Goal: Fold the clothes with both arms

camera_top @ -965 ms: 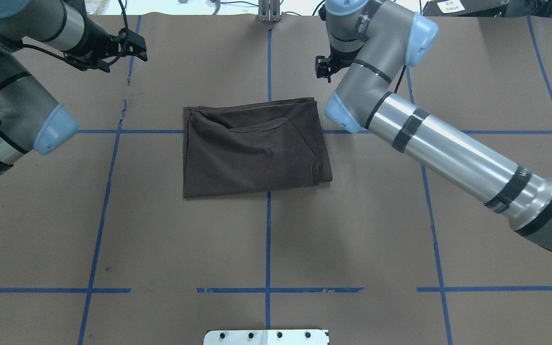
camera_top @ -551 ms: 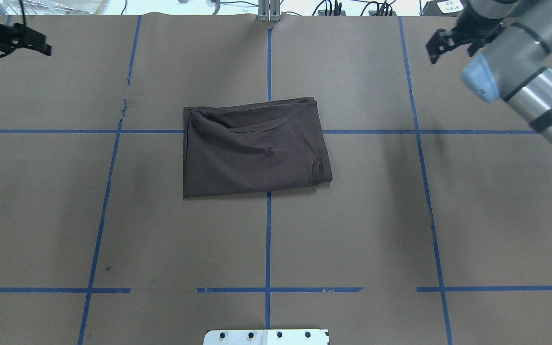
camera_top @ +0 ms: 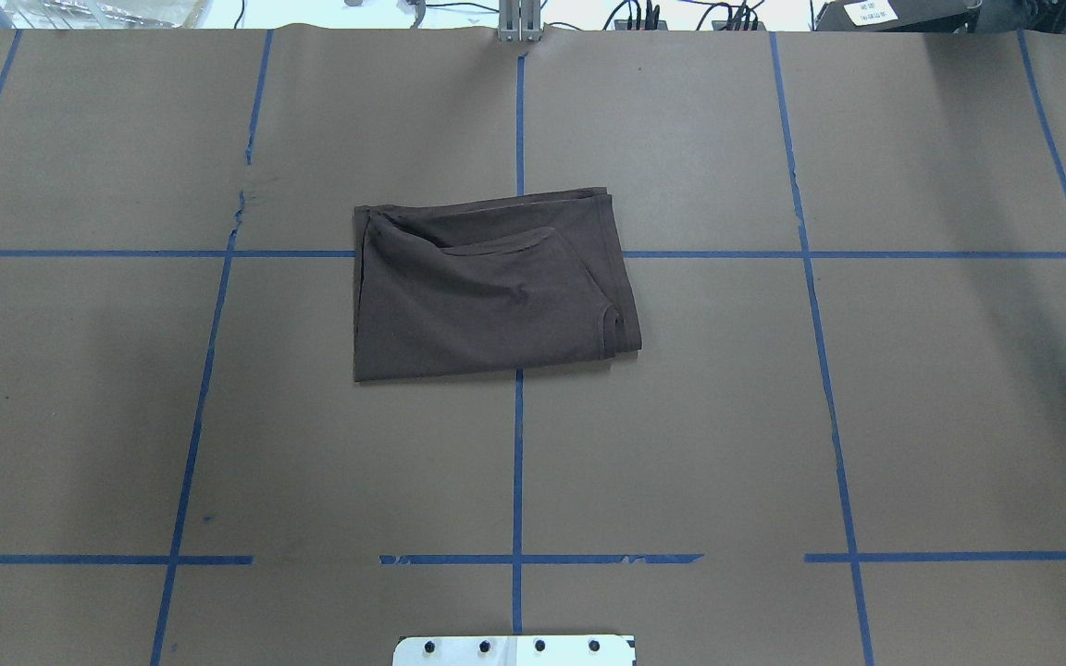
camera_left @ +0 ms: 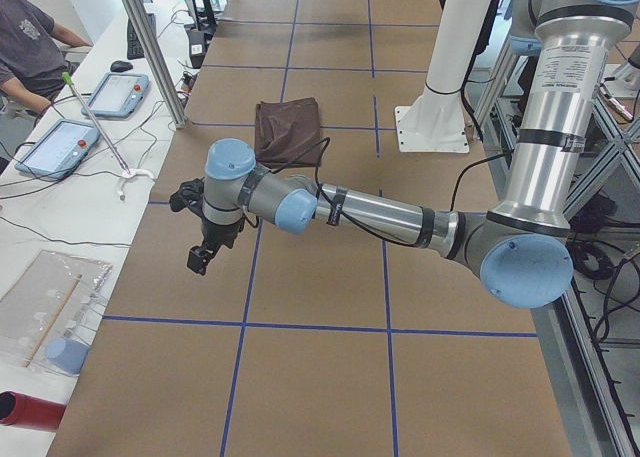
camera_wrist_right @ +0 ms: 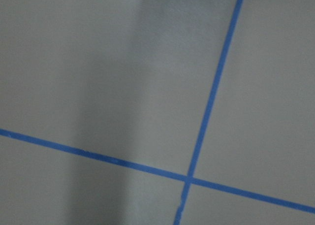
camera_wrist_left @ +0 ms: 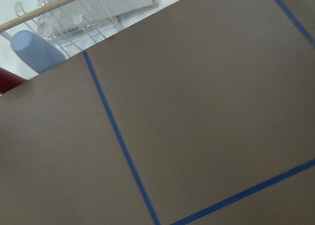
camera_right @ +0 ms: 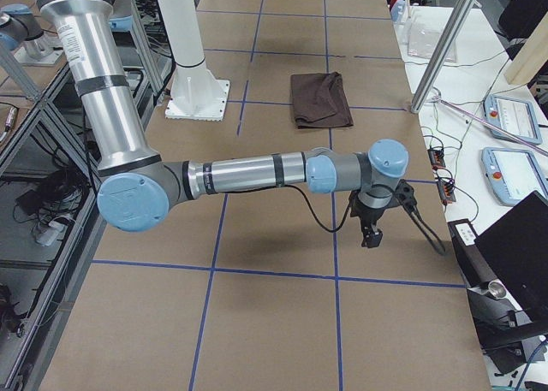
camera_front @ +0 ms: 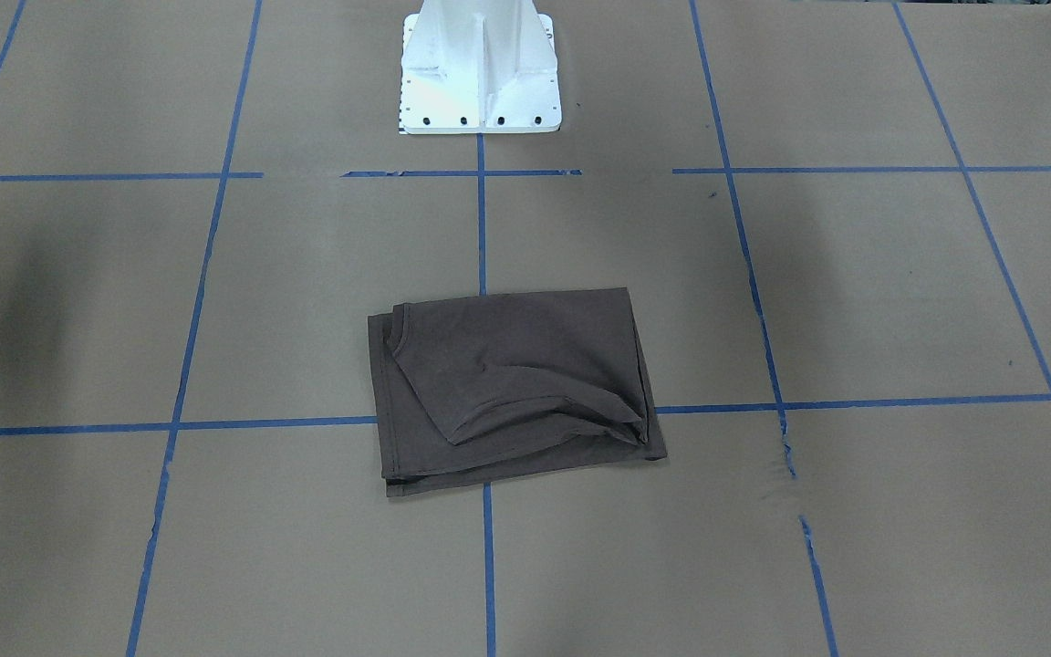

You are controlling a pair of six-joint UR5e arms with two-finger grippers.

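Currently folded flat on brown-paper table (camera_top: 681, 416): dark brown-grey cotton T-shirt (camera_top: 487, 291). Well apart from it: black 2-finger left gripper (camera_left: 200, 259), right gripper (camera_right: 369, 236); jaw state indeterminable.

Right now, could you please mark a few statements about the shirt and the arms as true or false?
1. The shirt lies folded in a rough rectangle on the table. True.
2. One gripper grips the shirt. False: the left gripper and the right gripper both hang well apart from it.
3. In the overhead view no arm reaches over the shirt. True.
4. The shirt touches the base. False: bare table lies between shirt and base.
5. The right wrist view shows the shirt. False: it shows only table and blue tape.
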